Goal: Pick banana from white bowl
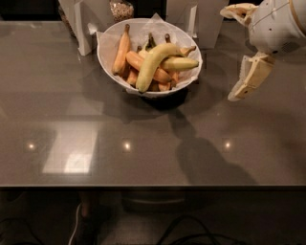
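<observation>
The banana (152, 64), long, curved and pale greenish-yellow, lies on top of the pile in the white bowl (104, 60), which is lined with crinkled paper and stands at the back middle of the grey table. A shorter greenish-yellow banana (180, 63) and several orange bananas (122, 50) lie around it. My gripper (229, 55) hangs above the table to the right of the bowl, apart from it. Its beige fingers (251, 76) are spread and hold nothing.
White upright boxes stand behind the bowl at the left (83, 24) and right (203, 19), and a jar (121, 8) stands between them. The grey tabletop (143, 143) stretches toward the front edge. My arm's shadow falls on it right of centre.
</observation>
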`<action>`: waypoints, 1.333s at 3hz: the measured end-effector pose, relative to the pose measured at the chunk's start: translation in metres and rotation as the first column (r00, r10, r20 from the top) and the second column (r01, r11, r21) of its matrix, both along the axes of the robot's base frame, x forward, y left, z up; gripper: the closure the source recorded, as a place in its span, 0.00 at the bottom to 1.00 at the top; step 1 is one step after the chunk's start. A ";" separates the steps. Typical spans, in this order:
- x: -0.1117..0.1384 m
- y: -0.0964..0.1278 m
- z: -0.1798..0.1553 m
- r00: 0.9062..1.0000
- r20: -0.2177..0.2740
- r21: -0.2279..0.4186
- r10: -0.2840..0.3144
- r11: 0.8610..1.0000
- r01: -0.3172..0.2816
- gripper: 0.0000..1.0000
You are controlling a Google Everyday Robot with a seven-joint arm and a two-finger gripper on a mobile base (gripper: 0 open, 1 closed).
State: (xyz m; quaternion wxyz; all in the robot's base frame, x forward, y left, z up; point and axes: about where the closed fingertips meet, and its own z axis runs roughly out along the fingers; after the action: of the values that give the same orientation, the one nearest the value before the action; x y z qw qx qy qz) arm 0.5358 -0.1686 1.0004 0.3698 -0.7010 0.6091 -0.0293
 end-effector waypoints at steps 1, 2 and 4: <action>0.007 0.005 0.000 0.998 0.036 -0.030 0.052 0.998 -0.051 0.00; 0.028 0.021 -0.002 0.981 0.068 -0.085 0.179 0.981 -0.173 0.00; 0.072 0.053 -0.007 0.932 0.080 -0.141 0.353 0.930 -0.340 0.09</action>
State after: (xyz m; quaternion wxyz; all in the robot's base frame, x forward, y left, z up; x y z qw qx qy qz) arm 0.6079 -0.1160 0.9932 0.3556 -0.8169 0.4525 -0.0379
